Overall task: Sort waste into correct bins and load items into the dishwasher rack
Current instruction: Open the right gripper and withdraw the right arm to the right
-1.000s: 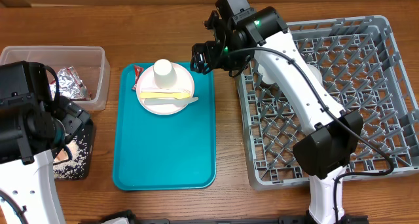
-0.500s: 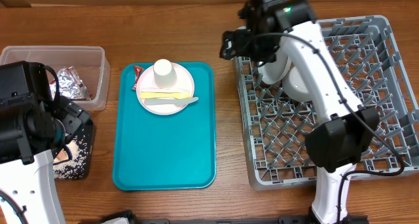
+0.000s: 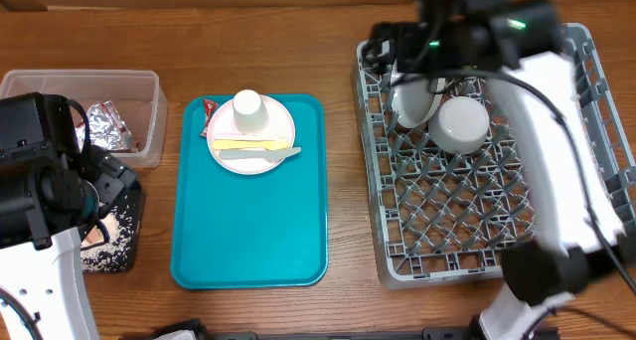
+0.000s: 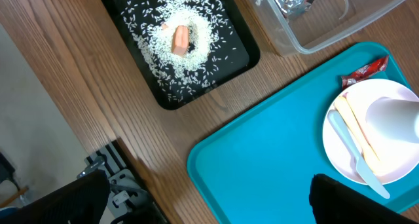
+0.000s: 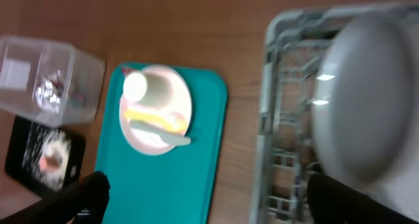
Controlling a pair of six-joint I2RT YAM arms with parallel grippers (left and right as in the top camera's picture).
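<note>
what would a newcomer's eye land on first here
The bright teal tray at the centre catches the eye first, a pale plate at its far end carrying a small white cup and flat utensils. To its right sits the big grey rack with a white bowl in its far part. At the left, a black tray holds scattered rice around an orange square.

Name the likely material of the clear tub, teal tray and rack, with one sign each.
Tub: likely clear plastic; wood shows through its walls. Teal tray: probably smooth plastic, even colour, rounded rim. Rack: seemingly matte grey plastic, moulded grid.
</note>
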